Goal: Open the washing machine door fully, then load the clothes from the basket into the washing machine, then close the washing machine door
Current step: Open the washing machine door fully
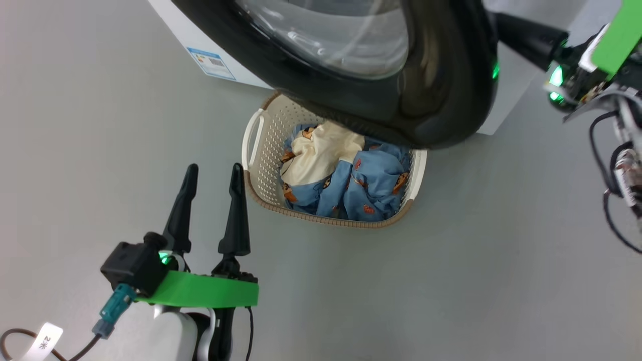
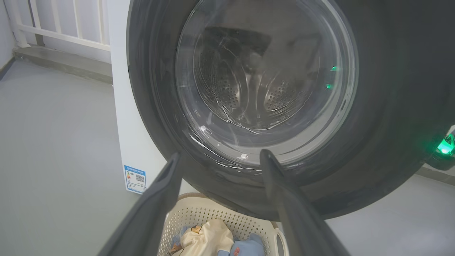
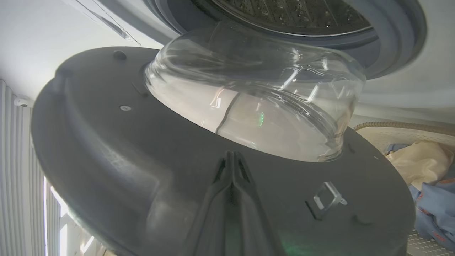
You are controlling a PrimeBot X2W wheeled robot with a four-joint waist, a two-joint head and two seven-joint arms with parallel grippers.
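Note:
The washing machine door, glossy black with a bulging glass bowl, stands partly swung out over the basket. Behind it sits the white washing machine, its steel drum and grey-blue gasket exposed. The clothes, light-blue and cream with orange bears, fill the basket. My left gripper is open and holds nothing, left of the basket on the door's outer side. My right gripper is shut, its joined fingertips against the door's inner face; in the head view its fingers reach behind the door's right edge.
Grey floor spreads around the basket. A blue label marks the machine's lower front corner. A white railing stands at the back left. A door latch hook juts from the inner face near my right fingers.

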